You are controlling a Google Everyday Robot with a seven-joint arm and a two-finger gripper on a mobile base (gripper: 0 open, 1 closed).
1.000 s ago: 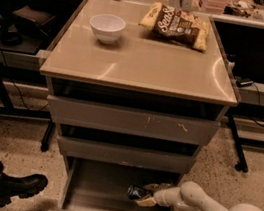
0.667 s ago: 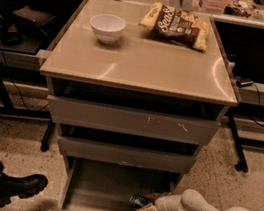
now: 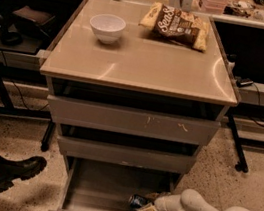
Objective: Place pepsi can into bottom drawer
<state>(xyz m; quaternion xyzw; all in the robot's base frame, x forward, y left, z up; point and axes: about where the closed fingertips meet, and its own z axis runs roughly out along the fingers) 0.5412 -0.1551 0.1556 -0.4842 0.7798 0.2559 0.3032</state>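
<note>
The bottom drawer (image 3: pixel 99 190) is pulled out, and the arm reaches into it from the right. The gripper (image 3: pixel 145 203) sits low at the drawer's right side, its fingers (image 3: pixel 147 210) opening around the can (image 3: pixel 136 200), which lies tilted at or just above the drawer floor near the front. The two drawers above are slightly open. On the surface (image 3: pixel 144 64) stand a white bowl (image 3: pixel 107 26) and, further back, a chip bag (image 3: pixel 176 25). A black boot (image 3: pixel 14 170) is held up off the floor at left.

blue pepsi can (image 3: pixel 136 200) inside open bottom drawer (image 3: pixel 101 192), right side, at the hand (image 3: pixel 147 204)
</note>
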